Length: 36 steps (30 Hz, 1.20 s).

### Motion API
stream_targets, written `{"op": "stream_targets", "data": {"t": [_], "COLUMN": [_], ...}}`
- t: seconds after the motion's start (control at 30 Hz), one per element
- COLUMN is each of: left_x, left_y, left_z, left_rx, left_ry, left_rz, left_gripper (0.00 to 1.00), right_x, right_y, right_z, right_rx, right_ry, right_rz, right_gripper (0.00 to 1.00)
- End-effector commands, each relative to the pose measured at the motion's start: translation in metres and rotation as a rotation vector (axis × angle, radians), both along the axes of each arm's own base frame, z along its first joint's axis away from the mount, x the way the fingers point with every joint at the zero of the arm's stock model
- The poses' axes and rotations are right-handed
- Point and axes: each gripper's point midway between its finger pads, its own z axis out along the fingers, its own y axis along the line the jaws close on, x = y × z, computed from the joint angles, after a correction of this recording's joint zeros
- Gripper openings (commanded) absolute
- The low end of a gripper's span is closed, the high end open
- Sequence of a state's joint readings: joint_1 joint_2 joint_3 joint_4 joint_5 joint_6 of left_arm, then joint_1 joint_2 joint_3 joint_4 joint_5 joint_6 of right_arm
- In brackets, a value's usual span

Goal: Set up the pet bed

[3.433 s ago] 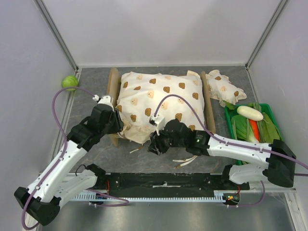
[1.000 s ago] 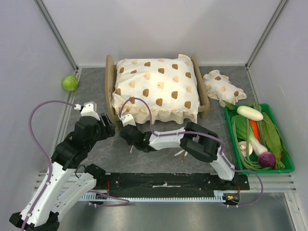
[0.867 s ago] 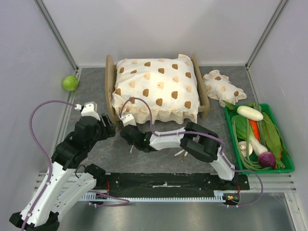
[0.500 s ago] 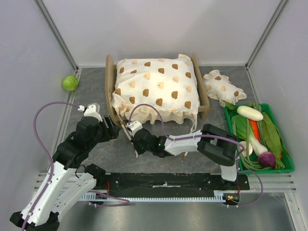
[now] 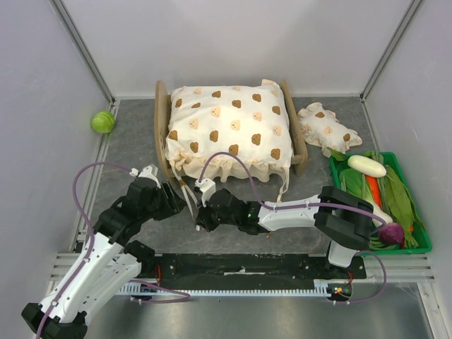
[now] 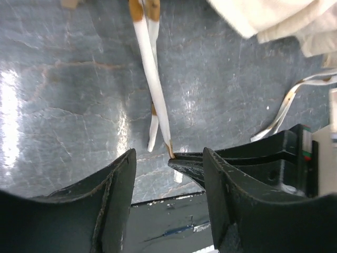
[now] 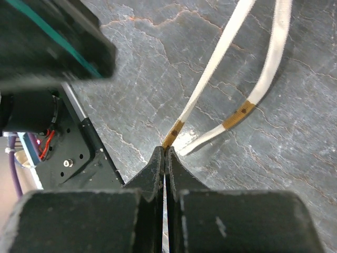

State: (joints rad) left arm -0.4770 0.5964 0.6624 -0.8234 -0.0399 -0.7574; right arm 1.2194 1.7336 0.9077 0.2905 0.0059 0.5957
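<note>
Your right claw (image 7: 165, 155) has just clenched. A second ago its jaws were still parted beside the bed's near left corner; now they are pressed together on the very end of one tie (image 6: 150, 68) of the bear-print cushion (image 5: 229, 131). It has also drawn back toward the near edge, so the tie lies stretched out on the grey tabletop (image 5: 134, 141). A second tie lies loose just beside it.

Your left claw (image 6: 168, 158) has come closer and opened a little; it is released and holds nothing. In the left wrist view its jaws stand apart, with the tip of the right claw and the tie end between them.

The pet bed (image 5: 160, 127) stands at the back middle of the tabletop. The cushion, which lay crooked over it a few seconds ago, now sits inside the frame between the two wooden ends.

I judge that the cushion step is finished and the tying has begun. The tie is thin and limp, so it may slip out if you pull fast. The small frilled pillow (image 5: 323, 131) lies on the tabletop to the right of the bed, not yet placed.
</note>
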Motion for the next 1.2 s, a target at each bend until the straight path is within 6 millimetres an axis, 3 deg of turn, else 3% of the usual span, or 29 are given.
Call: {"op": "stream_targets", "data": {"t": [0.0,0.23,0.43,0.5,0.77,0.97,1.17], "left_x": [0.000,-0.005,0.000,0.000,-0.004,0.000,0.021], "left_y": [-0.025,-0.041,-0.041,-0.041,-0.046,-0.030,-0.004], "left_z": [-0.002,-0.040,-0.056,-0.056,-0.060,-0.049,-0.017], "left_rx": [-0.165,-0.287,-0.322,-0.330,-0.369,-0.281,-0.145], "left_ry": [0.039,0.112,0.116,0.116,0.123,0.070,-0.047], "left_rz": [0.001,0.022,0.083,0.084,0.071,0.100,0.178], "left_gripper": [0.59,0.58,0.55,0.48,0.38,0.51,0.57], "right_x": [-0.010,-0.009,-0.009,-0.008,-0.004,0.005,0.003], "right_y": [0.015,0.020,0.019,0.018,0.020,0.011,0.004], "right_z": [0.025,0.037,0.041,0.041,0.040,0.020,0.002], "right_rx": [0.105,0.164,0.197,0.205,0.212,0.136,0.095], "right_ry": [0.014,0.001,-0.003,0.002,-0.002,0.003,0.016], "right_rz": [0.042,0.055,0.042,0.032,0.009,-0.046,-0.036], "right_gripper": [0.00,0.00,0.00,0.00,0.00,0.00,0.00]}}
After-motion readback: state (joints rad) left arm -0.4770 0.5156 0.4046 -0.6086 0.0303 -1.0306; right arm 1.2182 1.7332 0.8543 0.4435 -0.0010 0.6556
